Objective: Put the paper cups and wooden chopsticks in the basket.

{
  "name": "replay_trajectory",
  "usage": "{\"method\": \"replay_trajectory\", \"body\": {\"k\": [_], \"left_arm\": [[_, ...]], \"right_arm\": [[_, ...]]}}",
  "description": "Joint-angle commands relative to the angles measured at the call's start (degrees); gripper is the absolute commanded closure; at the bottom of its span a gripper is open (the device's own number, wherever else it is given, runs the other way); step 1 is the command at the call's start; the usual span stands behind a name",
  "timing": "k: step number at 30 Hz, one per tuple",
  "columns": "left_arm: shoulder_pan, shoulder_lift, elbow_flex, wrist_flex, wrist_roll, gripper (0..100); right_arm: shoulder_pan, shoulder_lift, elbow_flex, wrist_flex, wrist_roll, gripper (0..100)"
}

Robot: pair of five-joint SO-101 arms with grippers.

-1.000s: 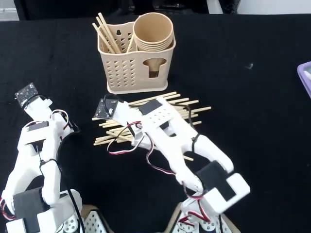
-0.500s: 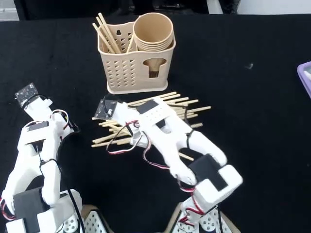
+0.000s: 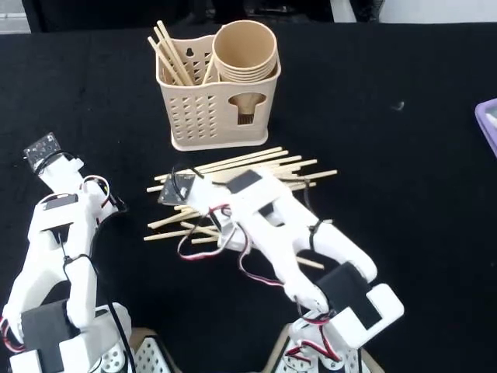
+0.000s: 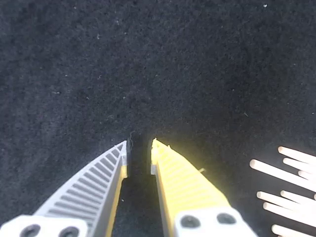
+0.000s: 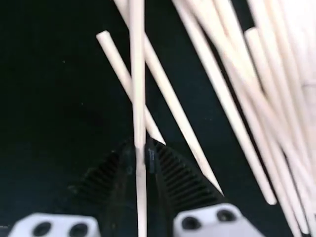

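A beige basket (image 3: 210, 116) stands at the back of the table, holding stacked paper cups (image 3: 245, 50) and several wooden chopsticks (image 3: 171, 54). More chopsticks lie in a loose pile (image 3: 264, 165) in front of it. My right gripper (image 5: 141, 150) hangs low over the pile's front edge, shut on one chopstick (image 5: 137, 74) that points straight away from it; the rest of the pile (image 5: 237, 98) lies beside. In the high view the right arm (image 3: 264, 210) covers that grip. My left gripper (image 4: 139, 144) hovers over bare cloth with a narrow gap and nothing between its fingers. Chopstick ends (image 4: 291, 173) show beside it.
A black cloth (image 3: 404, 194) covers the table. A purple object (image 3: 488, 120) sits at the right edge. The left arm (image 3: 58, 225) stands folded at the front left, apart from the pile.
The right arm has drawn back toward the front of the table. The chopsticks at the pile's left end have shifted and spread out. The left arm has kept still.
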Motion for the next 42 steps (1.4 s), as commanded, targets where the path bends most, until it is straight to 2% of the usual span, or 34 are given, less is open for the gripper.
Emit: {"method": "replay_trajectory", "body": {"k": [1,6,12,18,20,25,42], "left_arm": [[-0.1,-0.3,-2.9,0.2,0.2,91],[-0.1,-0.3,-2.9,0.2,0.2,91],[-0.1,-0.3,-2.9,0.1,0.2,91],[0.0,-0.2,-2.9,0.1,0.2,91],[0.0,-0.2,-3.0,0.1,0.2,91],[0.0,-0.2,-3.0,0.1,0.2,91],[0.0,-0.2,-3.1,0.1,0.2,91]], "right_arm": [[-0.4,-3.1,1.8,-4.3,0.0,96.9],[-0.4,-3.4,2.4,-4.4,0.0,81.6],[-0.4,-3.6,2.2,-4.4,0.0,87.9],[-0.4,-3.6,1.4,-4.4,-0.1,87.7],[-0.4,-3.6,0.9,-4.0,-0.1,86.2],[-0.4,-3.6,-1.2,-0.5,0.3,75.3],[-0.4,-3.6,-5.8,-0.5,0.4,77.2]]}}
